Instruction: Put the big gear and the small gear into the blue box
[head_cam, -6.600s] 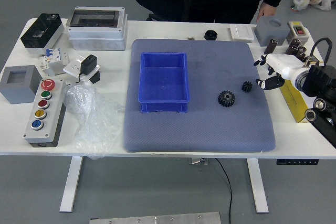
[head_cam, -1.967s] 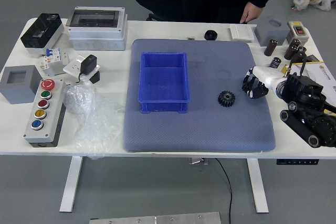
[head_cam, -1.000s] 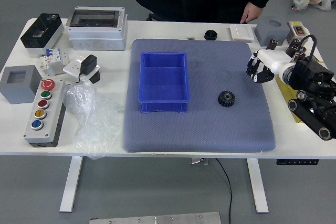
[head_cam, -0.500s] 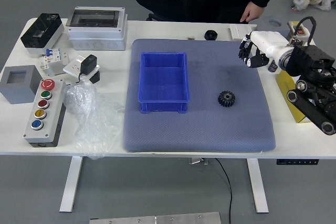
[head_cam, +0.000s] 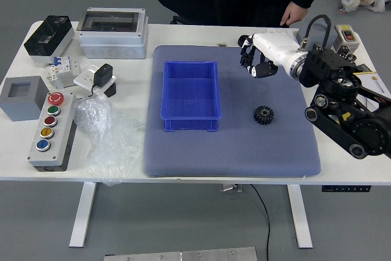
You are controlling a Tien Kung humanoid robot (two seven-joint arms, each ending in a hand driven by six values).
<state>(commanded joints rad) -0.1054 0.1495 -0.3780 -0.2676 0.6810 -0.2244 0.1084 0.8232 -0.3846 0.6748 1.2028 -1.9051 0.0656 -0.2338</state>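
The right hand (head_cam: 259, 58) is up over the blue mat (head_cam: 232, 157) — fingers bent in, pinching the small gear, mostly hidden. The big gear (head_cam: 263, 115) sits on the mat, right of the blue box (head_cam: 190, 123). A person's hands (head_cam: 294, 14) hold nothing.

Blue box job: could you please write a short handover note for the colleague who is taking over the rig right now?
Right hand: raised over the mat, beyond the box's right side, fingers curled, apparently around the small gear, which is hard to make out among them.
Left hand: out of view.
Big gear: on the mat, right of the blue box.
Done: neither gear is in the box yet.
Left: put both gears in.
Person's hand: near the table's far edge, touching neither gear.
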